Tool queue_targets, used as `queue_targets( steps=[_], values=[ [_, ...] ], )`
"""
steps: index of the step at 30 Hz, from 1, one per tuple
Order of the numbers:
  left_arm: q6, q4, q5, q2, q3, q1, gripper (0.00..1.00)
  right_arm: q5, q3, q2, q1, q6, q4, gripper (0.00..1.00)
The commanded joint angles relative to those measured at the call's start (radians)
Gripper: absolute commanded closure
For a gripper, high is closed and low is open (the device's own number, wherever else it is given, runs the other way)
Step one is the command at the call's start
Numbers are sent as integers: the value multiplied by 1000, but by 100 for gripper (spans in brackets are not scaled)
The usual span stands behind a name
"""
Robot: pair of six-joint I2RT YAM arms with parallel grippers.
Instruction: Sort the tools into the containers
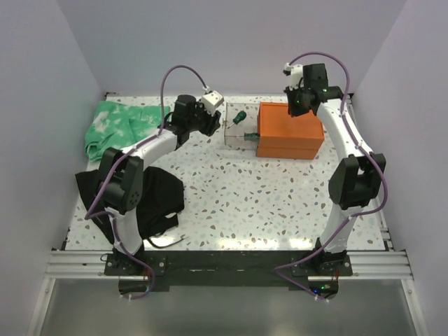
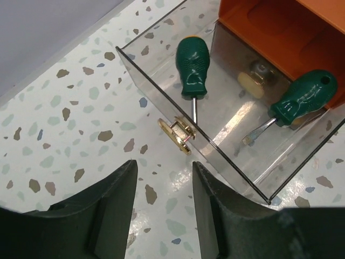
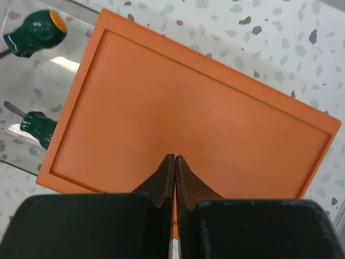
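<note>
The orange chest (image 1: 289, 129) stands at the back right of the table, with one clear drawer (image 1: 240, 129) pulled out to its left. Two green-handled screwdrivers lie in the drawer, one (image 2: 192, 66) near the front wall and one (image 2: 303, 96) by the chest opening. The drawer's gold knob (image 2: 177, 135) faces my left gripper (image 2: 164, 178), which is open and empty just in front of it. My right gripper (image 3: 175, 159) is shut and empty, tips over the chest's orange lid (image 3: 188, 113). Both screwdrivers also show in the right wrist view, one (image 3: 33, 33) and the other (image 3: 38, 127).
A green cloth (image 1: 115, 126) lies at the back left. A black cloth (image 1: 150, 203) lies at the front left under the left arm. A round brass-coloured knob on the closed lower drawer shows through the open drawer's floor by the chest. White walls close in the back and sides.
</note>
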Motion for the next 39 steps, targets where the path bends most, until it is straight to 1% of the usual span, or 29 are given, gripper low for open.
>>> queue_targets(
  steps=[1,2,5,8,16,20,22,24,26,29,30,32,33,34,35,36,37,38,39],
  values=[
    [-46,104,128,60,73,6,51,5,-54,-43,19,-31,16,100],
    [-64,116,171,71,92,6,51,5,-77,-46,19,-35,13,100],
    [-89,147,238,114,128,-5,51,5,-114,-48,19,-34,-1,100],
    [-112,165,283,154,171,-29,51,5,-157,-55,19,-19,12,100],
    [-225,259,328,276,265,-132,49,-3,-246,-91,19,-9,4,100],
    [-264,334,371,307,273,-166,41,-62,-289,-118,19,1,7,100],
    [-257,350,398,318,282,-178,38,-66,-307,-129,19,11,13,100],
    [-282,359,395,322,284,-178,36,-52,-313,-134,19,12,24,100],
    [-319,341,381,316,290,-175,37,-23,-306,-149,18,11,28,100],
    [-398,244,317,277,308,-143,39,22,-274,-184,18,6,41,100],
    [-415,198,296,234,301,-120,39,30,-268,-193,13,8,57,100],
    [-428,182,234,171,224,-97,35,42,-245,-210,7,20,68,100],
    [-419,167,222,101,190,-74,33,49,-235,-212,3,29,71,100],
    [-396,153,202,68,129,-63,29,69,-214,-212,1,41,71,100],
    [-385,132,191,36,103,-51,1,94,-206,-218,1,34,71,100],
    [-373,83,184,-19,62,-26,0,161,-200,-219,1,31,71,100],
    [-342,60,182,-42,44,-15,0,301,-194,-219,-1,23,78,90],
    [-317,38,190,-65,26,-5,0,360,-198,-218,-4,6,84,77],
    [-287,-13,193,-99,9,12,0,400,-205,-219,-26,-11,102,61]
  ],
)
